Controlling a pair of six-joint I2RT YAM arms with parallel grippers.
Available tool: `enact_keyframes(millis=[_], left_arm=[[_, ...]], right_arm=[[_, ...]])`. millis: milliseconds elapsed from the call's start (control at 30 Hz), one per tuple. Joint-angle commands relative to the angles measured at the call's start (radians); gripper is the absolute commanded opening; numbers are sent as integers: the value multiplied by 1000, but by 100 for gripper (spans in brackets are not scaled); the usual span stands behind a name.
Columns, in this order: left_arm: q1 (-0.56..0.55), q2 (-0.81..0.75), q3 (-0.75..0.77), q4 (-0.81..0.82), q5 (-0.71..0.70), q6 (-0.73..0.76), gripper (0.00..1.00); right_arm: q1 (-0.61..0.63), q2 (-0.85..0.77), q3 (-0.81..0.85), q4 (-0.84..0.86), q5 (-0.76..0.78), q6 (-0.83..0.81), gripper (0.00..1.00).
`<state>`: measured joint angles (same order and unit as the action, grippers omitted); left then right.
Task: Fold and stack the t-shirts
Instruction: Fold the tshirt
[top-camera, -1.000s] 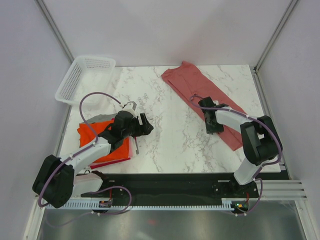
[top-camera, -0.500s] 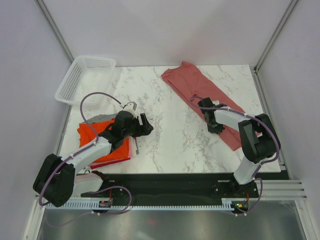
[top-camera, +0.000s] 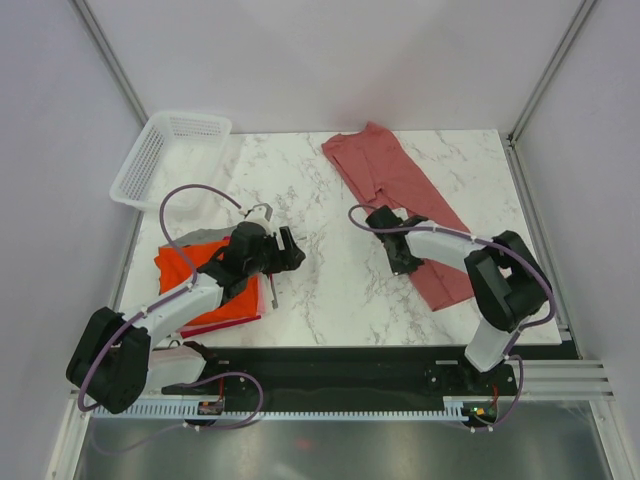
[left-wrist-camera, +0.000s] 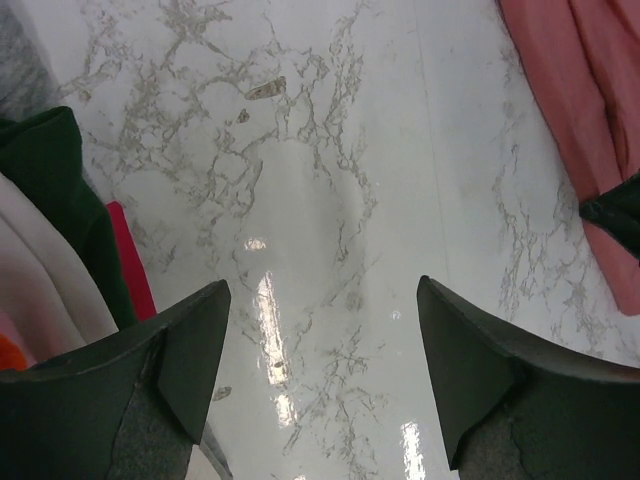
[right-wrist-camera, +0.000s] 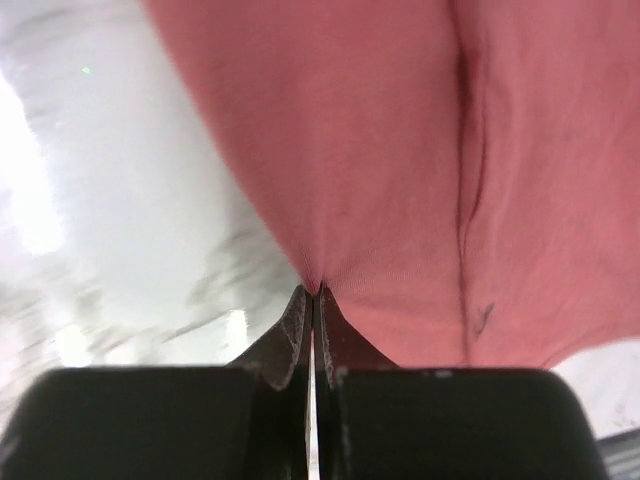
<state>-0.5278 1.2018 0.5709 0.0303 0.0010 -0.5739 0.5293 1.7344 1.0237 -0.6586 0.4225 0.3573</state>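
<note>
Dusty pink-red t-shirt (top-camera: 400, 190) lying diagonally from upper centre to lower right of the top view, creased lengthwise. Right gripper (top-camera: 404, 262) clamped on its left edge, cloth pinched between the tips. Best to lift only slightly, pull slow and low, and spread flat before folding; thin pinch likely to slip. White mesh basket (top-camera: 165, 155) upper left, well apart. Folded t-shirt stack (top-camera: 200, 280) at left, orange-red on top. Left gripper (top-camera: 290, 248) spread wide, holding nothing, just right of the stack, possibly blocking a leftward pull.
</note>
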Motion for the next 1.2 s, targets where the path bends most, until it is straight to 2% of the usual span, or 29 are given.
enact_keyframes(millis=[0, 233, 300, 400, 433, 500, 633, 767, 833, 867, 900, 1000, 1067, 1100, 1167], left_arm=[[5, 8, 24, -6, -48, 20, 83], [63, 61, 50, -67, -41, -14, 84], [81, 65, 47, -72, -32, -24, 84], [94, 53, 38, -69, -39, -26, 84], [97, 50, 35, -67, -44, -26, 84], [97, 45, 29, -67, -47, -18, 84], [95, 6, 6, -35, -6, 0, 85], [89, -41, -19, -33, 48, 9, 86], [71, -76, -13, -49, 73, 0, 86], [55, -85, -8, -62, 71, -1, 86], [14, -93, 1, -81, 47, 0, 86], [-81, -91, 61, -174, 2, 2, 86], [-112, -62, 104, -232, 33, -17, 83], [-142, -56, 113, -248, 42, -23, 82], [-179, -50, 113, -268, 48, -46, 80]], right_arm=[[141, -4, 38, 20, -93, 78, 0], [345, 76, 176, 100, -255, 242, 0], [386, 109, 246, 164, -300, 299, 4], [409, 152, 343, 240, -356, 367, 29], [414, 163, 367, 244, -361, 368, 48], [423, 163, 407, 240, -344, 365, 53], [423, 51, 326, 238, -291, 347, 57], [422, -164, 126, 238, -252, 356, 57], [423, -252, 43, 223, -185, 388, 68], [422, -353, -3, 220, -157, 402, 71], [420, -405, -96, 218, -142, 414, 76], [405, -585, -247, 192, -113, 466, 77], [399, -659, -318, 150, -119, 521, 68], [399, -668, -332, 125, -129, 549, 56], [399, -677, -353, 36, -146, 583, 52]])
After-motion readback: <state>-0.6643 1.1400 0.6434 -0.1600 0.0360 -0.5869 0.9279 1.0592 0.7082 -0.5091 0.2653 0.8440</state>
